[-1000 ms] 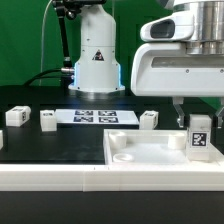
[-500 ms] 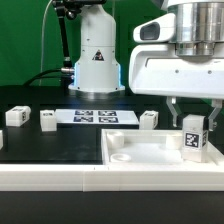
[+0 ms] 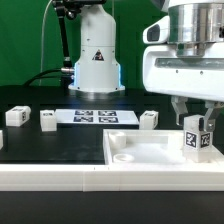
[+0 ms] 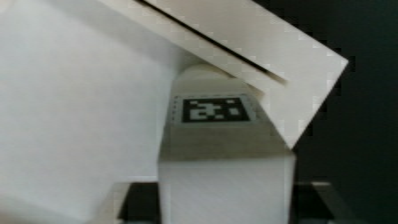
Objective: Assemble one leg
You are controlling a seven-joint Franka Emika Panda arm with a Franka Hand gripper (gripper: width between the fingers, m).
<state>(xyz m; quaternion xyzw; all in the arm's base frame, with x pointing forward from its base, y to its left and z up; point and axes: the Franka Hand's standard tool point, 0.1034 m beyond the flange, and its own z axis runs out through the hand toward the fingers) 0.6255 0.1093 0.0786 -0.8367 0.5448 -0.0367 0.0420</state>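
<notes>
My gripper (image 3: 196, 115) is shut on a white leg (image 3: 197, 138) with a black-and-white tag and holds it upright over the right part of the large flat white tabletop (image 3: 140, 152). In the wrist view the leg (image 4: 222, 140) fills the middle between the dark fingers (image 4: 143, 200), with the tabletop (image 4: 71, 110) beneath and its edge running behind. Four more legs stand on the black table: one (image 3: 16, 116) at the exterior view's far left, two (image 3: 48, 120) beside it, one (image 3: 149, 120) behind the tabletop.
The marker board (image 3: 93, 116) lies flat behind the tabletop. The arm's white base (image 3: 95, 55) stands at the back. A white rail (image 3: 50, 176) runs along the table's front edge.
My gripper with the leg has shifted a little toward the exterior view's left; the leg stays held over the tabletop's right part.
</notes>
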